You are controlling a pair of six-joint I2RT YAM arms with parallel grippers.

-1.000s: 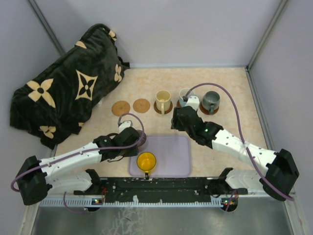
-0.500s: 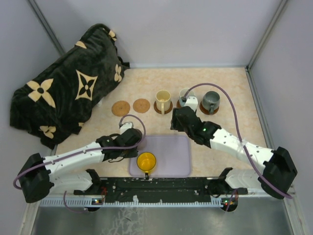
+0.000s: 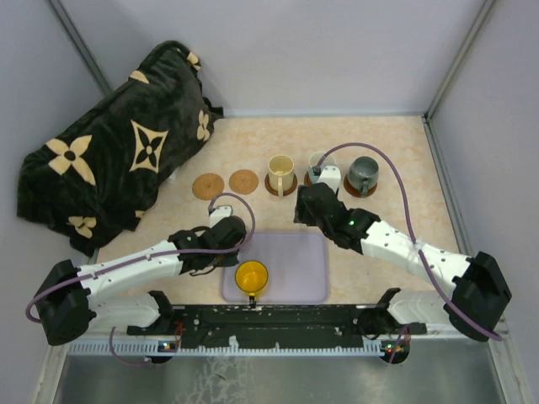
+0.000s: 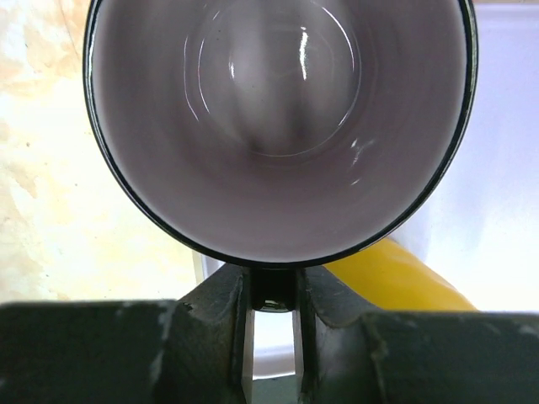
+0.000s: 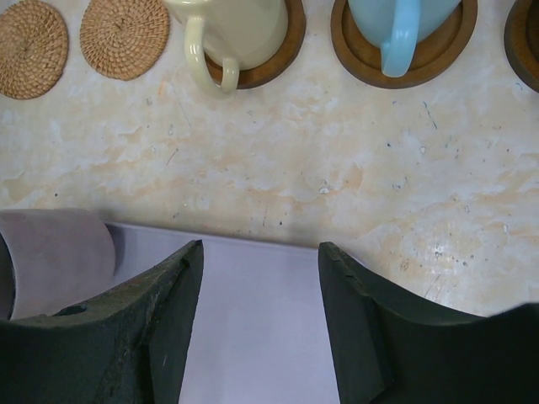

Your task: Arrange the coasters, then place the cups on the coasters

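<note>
Marbled desk (image 3: pixel 387 160) is bearing two bare woven coasters (image 3: pixel 243 180); left jaws are clamping the purple cup (image 4: pixel 278 126), which needs lifting level, clearing the yellow cup (image 3: pixel 252 276); right jaws are hanging apart.

Visible are a black blanket (image 3: pixel 118 160) with tan flowers, lavender tray (image 3: pixel 296 263), yellow-orange cup (image 3: pixel 252 276), purple cup (image 4: pixel 278 126), tan coasters (image 3: pixel 208 185).

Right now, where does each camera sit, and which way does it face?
Top external: fixed above and behind the robot, looking down on the table; left arm and right arm show.
Left wrist: on the left arm, looking into the purple cup that the left jaws grip; they show below.
Right wrist: on the right arm, looking down at the cream cup and tan coasters; the right jaws show, open.
Shared: both wrist views catch the lavender tray.
</note>
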